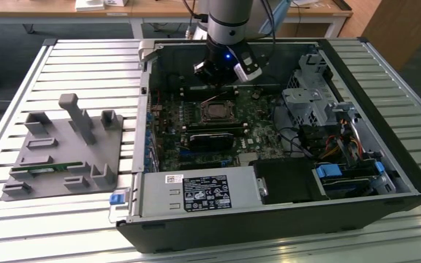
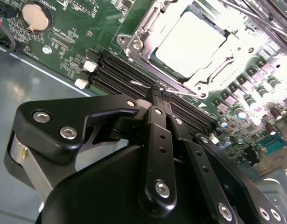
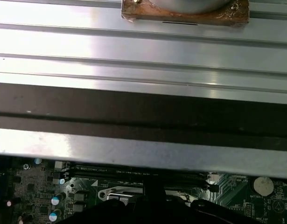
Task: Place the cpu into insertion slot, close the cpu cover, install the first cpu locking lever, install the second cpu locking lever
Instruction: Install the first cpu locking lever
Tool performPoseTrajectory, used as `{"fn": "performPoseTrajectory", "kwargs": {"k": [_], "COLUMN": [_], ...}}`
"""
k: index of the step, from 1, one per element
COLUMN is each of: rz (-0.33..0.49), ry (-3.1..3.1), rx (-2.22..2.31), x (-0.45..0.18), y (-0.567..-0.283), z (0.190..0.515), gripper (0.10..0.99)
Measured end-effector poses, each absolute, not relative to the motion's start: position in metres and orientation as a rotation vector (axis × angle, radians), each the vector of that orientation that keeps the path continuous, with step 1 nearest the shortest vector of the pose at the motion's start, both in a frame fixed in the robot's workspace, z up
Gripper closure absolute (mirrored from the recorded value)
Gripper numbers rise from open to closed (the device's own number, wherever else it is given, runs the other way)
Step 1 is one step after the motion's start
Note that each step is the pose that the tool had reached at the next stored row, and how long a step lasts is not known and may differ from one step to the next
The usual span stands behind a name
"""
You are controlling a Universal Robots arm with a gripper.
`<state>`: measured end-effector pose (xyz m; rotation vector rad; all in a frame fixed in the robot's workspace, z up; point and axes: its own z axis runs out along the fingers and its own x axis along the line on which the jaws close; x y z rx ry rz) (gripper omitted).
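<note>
Pincer at the socket edge, CPU seated

My pincer (image 2: 161, 88) has its fingers drawn together, tips at the metal frame edge beside the memory slots (image 2: 134, 74); whether they pinch a thin lever wire, I cannot tell. The cpu (image 2: 192, 39) lies in the insertion slot (image 1: 216, 112) with the cpu cover (image 2: 143, 35) framing it, inside the computer case (image 1: 357, 164) on the desk (image 1: 86, 55). Risk, as I judge it: a slipping tip could scrape the green board (image 2: 64, 37) or bend the frame.
</note>
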<state>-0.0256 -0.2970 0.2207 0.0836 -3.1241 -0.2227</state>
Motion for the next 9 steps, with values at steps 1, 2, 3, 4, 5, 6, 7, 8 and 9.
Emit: {"fn": "performPoseTrajectory", "kwargs": {"k": [1, 2, 3, 4, 5, 6, 7, 8, 9], "rz": [-0.223, -0.223, -0.223, -0.223, -0.223, -0.223, -0.223, -0.223, -0.223], "ry": [-3.124, -3.124, -3.125, -3.125, -3.125, -3.125, -3.125, -3.126, -3.126], "rx": [0.081, 0.079, 0.076, 0.074, 0.07, 0.067, 0.063, 0.059, 0.057], "x": [-0.0243, -0.0229, -0.0214, -0.0201, -0.0191, -0.0184, -0.0181, -0.0178, -0.0175], "y": [-0.297, -0.297, -0.297, -0.297, -0.297, -0.297, -0.297, -0.297, -0.297], "z": [0.22, 0.2193, 0.2186, 0.2179, 0.2172, 0.2163, 0.2152, 0.2131, 0.2119], "gripper": [0.98, 0.98, 0.98, 0.98, 0.98, 0.98, 0.98, 0.98, 0.98]}}
